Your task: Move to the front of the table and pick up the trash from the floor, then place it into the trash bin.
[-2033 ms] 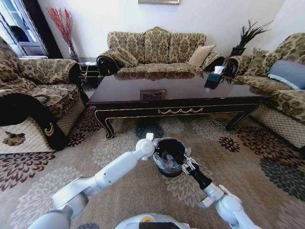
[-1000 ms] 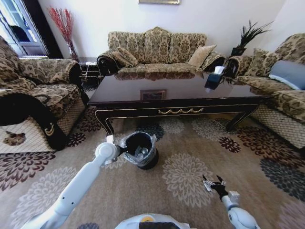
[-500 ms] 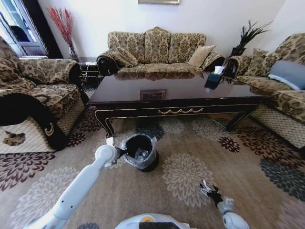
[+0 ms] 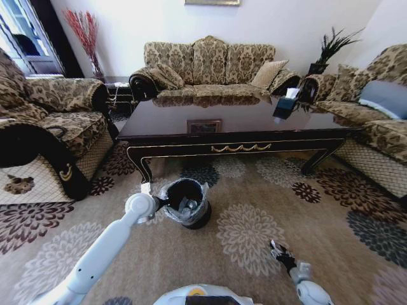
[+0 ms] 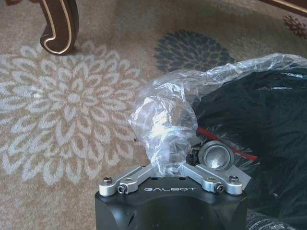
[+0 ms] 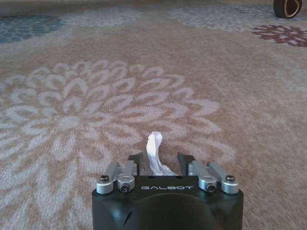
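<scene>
The black trash bin (image 4: 198, 216), lined with a crinkled clear bag (image 5: 165, 115), stands on the floral carpet floor (image 4: 254, 216) in front of the dark brown table (image 4: 241, 124). My left gripper (image 4: 160, 202) is shut on the bin's left rim, and the bag's fold covers its fingers in the left wrist view. Inside the bin lie pale trash pieces (image 4: 189, 204), one of them round and clear (image 5: 214, 156). My right gripper (image 4: 278, 248) hovers low over the carpet to the bin's right. Its fingers stand apart, with a thin white paper strip (image 6: 154, 148) sticking up between them.
An armchair (image 4: 44, 121) stands on the left, a sofa (image 4: 210, 63) behind the table and another sofa (image 4: 375, 127) on the right. A tissue box (image 4: 286, 105) sits on the table. A carved table leg (image 5: 60, 24) is near the bin.
My left arm swung the bin from the centre to the left. My right gripper pulled back from over the bin to the lower right. Little has moved in the last half second.
</scene>
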You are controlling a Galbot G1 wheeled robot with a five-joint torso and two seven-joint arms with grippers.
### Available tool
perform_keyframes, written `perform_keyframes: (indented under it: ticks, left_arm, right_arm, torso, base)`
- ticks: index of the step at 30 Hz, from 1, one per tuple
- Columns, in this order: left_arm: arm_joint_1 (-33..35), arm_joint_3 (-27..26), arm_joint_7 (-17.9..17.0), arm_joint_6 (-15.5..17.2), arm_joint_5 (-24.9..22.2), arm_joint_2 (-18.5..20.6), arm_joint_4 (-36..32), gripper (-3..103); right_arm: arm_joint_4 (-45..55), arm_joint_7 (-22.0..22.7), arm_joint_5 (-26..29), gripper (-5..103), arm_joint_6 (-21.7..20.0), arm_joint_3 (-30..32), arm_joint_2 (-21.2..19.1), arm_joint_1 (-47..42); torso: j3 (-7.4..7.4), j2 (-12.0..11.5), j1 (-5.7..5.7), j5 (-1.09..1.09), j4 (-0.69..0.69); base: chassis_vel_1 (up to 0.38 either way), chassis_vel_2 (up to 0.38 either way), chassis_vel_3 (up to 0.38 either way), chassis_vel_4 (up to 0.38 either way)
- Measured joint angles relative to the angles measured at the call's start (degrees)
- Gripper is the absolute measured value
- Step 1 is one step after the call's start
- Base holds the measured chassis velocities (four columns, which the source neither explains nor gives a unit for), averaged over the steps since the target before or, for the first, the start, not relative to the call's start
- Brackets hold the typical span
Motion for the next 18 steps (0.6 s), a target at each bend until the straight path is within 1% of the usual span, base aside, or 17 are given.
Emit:
perform_keyframes:
  ticks: [1, 3, 4, 8, 10, 11, 13, 17, 18]
  left_arm:
    - [0.1, 0.0, 0.0, 0.0, 0.0, 0.0, 0.0, 0]
    - [0.3, -0.1, 0.0, 0.0, 0.1, 0.1, -0.1, 0]
    - [0.3, -0.1, 0.0, 0.0, 0.1, 0.1, -0.1, 0]
    - [0.4, -0.1, 0.0, 0.0, 0.2, -0.2, 0.1, 0]
    - [0.5, -0.1, 0.0, 0.0, 0.2, -0.2, 0.2, 0]
    - [0.5, -0.1, 0.0, 0.0, 0.3, -0.3, 0.2, 0]
    - [0.5, 0.1, 0.0, 0.0, 0.4, -0.5, 0.2, 0]
    - [0.5, 0.5, 0.0, 0.0, 0.6, -0.9, 0.2, 0]
    - [0.4, 0.9, 0.0, 0.0, 0.9, -1.2, 0.4, 0]
  right_arm:
    - [0.0, 0.1, -0.1, 42, 0.0, 0.0, 0.0, 0.1]
    - [0.1, 0.5, -0.6, 32, 0.3, -0.1, 0.1, 0.1]
    - [0.1, 0.5, -0.6, 32, 0.3, -0.1, 0.1, 0.1]
    - [0.7, 0.9, -1.6, 10, 0.8, 0.1, 0.2, -0.5]
    - [0.7, 0.9, -1.9, 10, 1.0, 0.2, 0.2, -0.5]
    - [0.8, 0.9, -2.0, 5, 1.2, 0.3, 0.3, -0.6]
    - [1.5, 1.0, -2.2, 1, 1.4, 0.8, 0.3, -1.1]
    - [4.6, 1.3, -2.6, 0, 1.8, 1.9, 0.0, -2.4]
    - [8.1, 1.6, -3.1, 0, 2.3, 2.8, -0.3, -3.9]
  torso:
    - [0.00, 0.0, 0.00, 0.00, 0.01]
    - [0.00, 0.0, 0.00, 0.01, 0.01]
    - [0.00, 0.0, 0.00, 0.01, 0.01]
    - [0.00, 0.0, 0.00, 0.01, 0.00]
    - [0.00, 0.0, 0.00, 0.01, 0.00]
    - [0.00, 0.0, 0.00, 0.01, 0.00]
    - [0.00, 0.0, 0.00, 0.01, 0.00]
    - [0.00, 0.0, 0.00, 0.02, 0.00]
    - [0.00, 0.0, 0.00, 0.01, 0.00]
  base:
    - [0.000, 0.000, 0.000, 0.000]
    - [0.000, 0.000, 0.000, 0.000]
    - [0.000, 0.000, 0.000, 0.000]
    - [0.000, 0.000, 0.000, 0.000]
    - [0.000, 0.000, 0.000, 0.000]
    - [0.000, 0.000, 0.000, 0.000]
    - [0.000, 0.000, 0.000, 0.000]
    - [0.000, 0.000, 0.000, 0.000]
    - [0.000, 0.000, 0.000, 0.000]
